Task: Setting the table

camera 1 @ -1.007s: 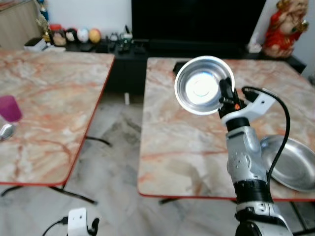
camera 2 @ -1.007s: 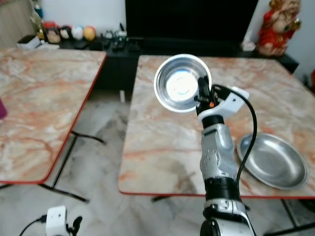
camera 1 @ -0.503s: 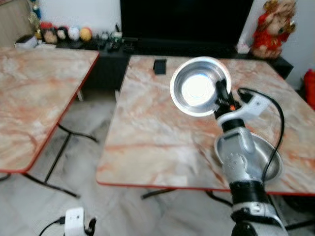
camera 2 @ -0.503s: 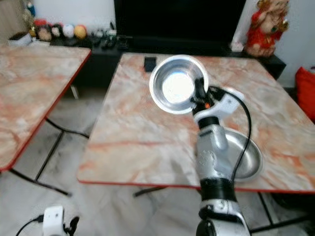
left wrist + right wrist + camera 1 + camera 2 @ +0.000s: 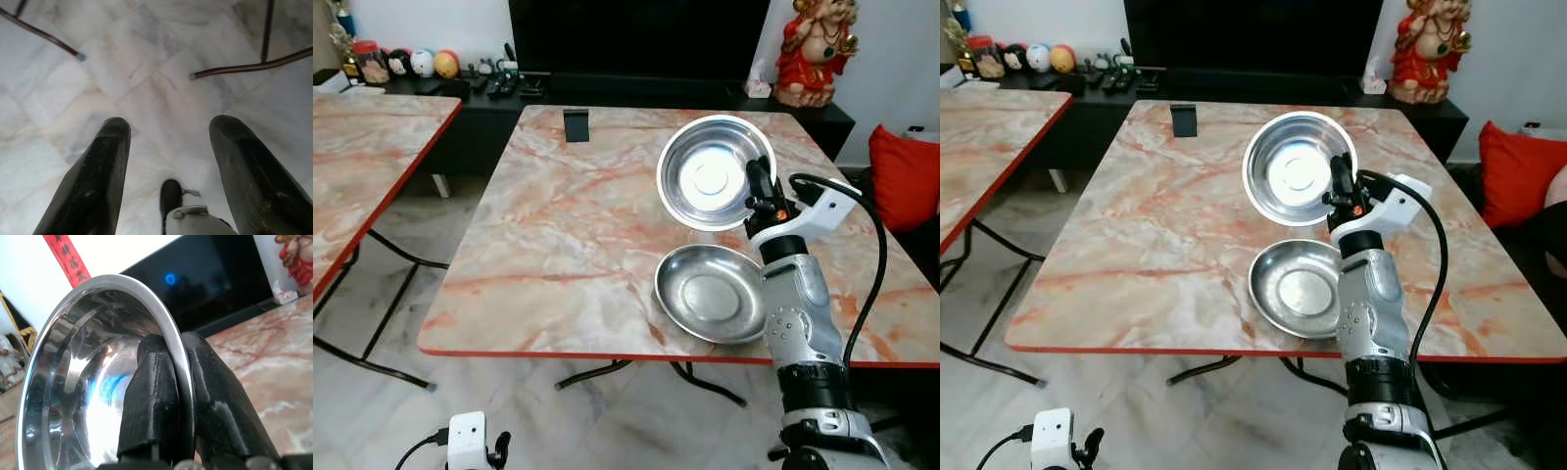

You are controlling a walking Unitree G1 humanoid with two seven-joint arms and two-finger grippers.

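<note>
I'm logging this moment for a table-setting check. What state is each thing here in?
Steel bowl: lifted, tilted, rim pinched.
Right gripper: shut on the bowl's rim.
Steel plate: flat on the marble table, near its front edge.
Left gripper: open, hanging over the floor.

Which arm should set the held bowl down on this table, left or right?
Right. The right gripper already pinches the steel bowl's rim, raised over the marble table beside the steel plate. The left gripper hangs open near the floor.

Home living room: television [image 5: 636, 39], marble tables [image 5: 558, 225]
</note>
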